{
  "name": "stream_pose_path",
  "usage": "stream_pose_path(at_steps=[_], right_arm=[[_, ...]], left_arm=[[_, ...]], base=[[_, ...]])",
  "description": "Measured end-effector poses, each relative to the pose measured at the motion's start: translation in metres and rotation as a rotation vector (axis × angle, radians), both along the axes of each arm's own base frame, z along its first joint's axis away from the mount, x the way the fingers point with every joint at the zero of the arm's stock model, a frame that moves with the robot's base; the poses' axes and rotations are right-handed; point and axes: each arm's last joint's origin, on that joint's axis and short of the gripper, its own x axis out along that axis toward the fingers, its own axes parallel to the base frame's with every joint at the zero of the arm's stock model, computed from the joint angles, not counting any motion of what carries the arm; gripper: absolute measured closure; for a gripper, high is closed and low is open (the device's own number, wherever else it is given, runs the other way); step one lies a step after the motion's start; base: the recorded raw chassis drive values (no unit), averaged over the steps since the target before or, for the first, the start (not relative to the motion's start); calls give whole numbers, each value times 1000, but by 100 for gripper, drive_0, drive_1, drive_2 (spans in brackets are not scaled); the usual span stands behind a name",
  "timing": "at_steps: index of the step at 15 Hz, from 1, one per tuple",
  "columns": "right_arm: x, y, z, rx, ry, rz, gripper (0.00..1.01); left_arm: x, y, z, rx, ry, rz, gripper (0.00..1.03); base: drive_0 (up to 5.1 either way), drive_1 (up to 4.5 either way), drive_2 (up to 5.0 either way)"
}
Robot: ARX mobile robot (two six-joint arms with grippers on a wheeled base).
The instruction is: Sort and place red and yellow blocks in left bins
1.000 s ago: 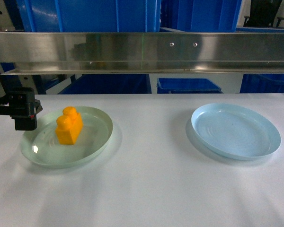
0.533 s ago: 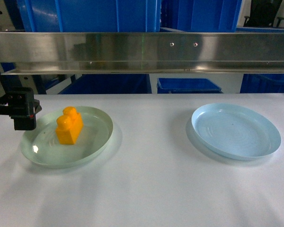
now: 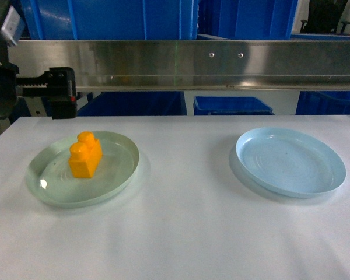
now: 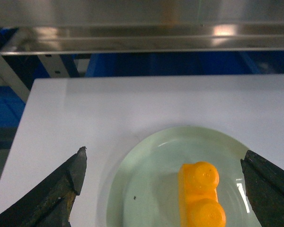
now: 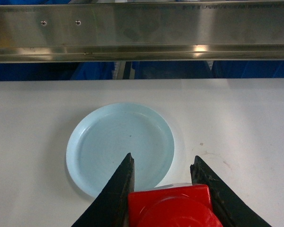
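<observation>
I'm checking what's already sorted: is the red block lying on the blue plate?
No, the blue plate is bare, and the red block is clamped between the right gripper's fingers.

A white table [image 3: 186, 233] fronts a steel rail [image 3: 221, 61]; blue crates [image 3: 111, 17] stand behind.

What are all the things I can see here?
Yellow brick: one, orange-yellow, standing in the green plate.
Red block: one, red, held between the right gripper's fingers.
Green plate: one, pale green, left on the table.
Blue plate: one, light blue, right on the table, nothing in it.
Table: one, white.
Rail: one, shiny metal, behind the table.
Bins: several, blue, behind.
Left gripper: black, open above the green plate.
Right gripper: black, shut on the red block.
</observation>
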Motion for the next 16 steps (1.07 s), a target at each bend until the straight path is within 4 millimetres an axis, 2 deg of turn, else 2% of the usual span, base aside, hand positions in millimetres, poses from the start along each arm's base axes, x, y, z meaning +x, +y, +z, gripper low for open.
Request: stream_pose_path(at_steps=[6, 11, 14, 16], right_arm=[[0, 0, 0, 0, 0, 0, 72], [0, 0, 0, 0, 0, 0, 72], [0, 0, 0, 0, 0, 0, 72], [0, 0, 0, 0, 0, 0, 72]], left_arm=[[21, -22, -47, 24, 203, 14, 5], [28, -38, -58, 59, 210, -22, 5], [28, -40, -75, 97, 262, -51, 5], [29, -40, -78, 103, 262, -52, 5]], base=[[0, 0, 0], [0, 0, 0], [0, 0, 0], [0, 0, 0]])
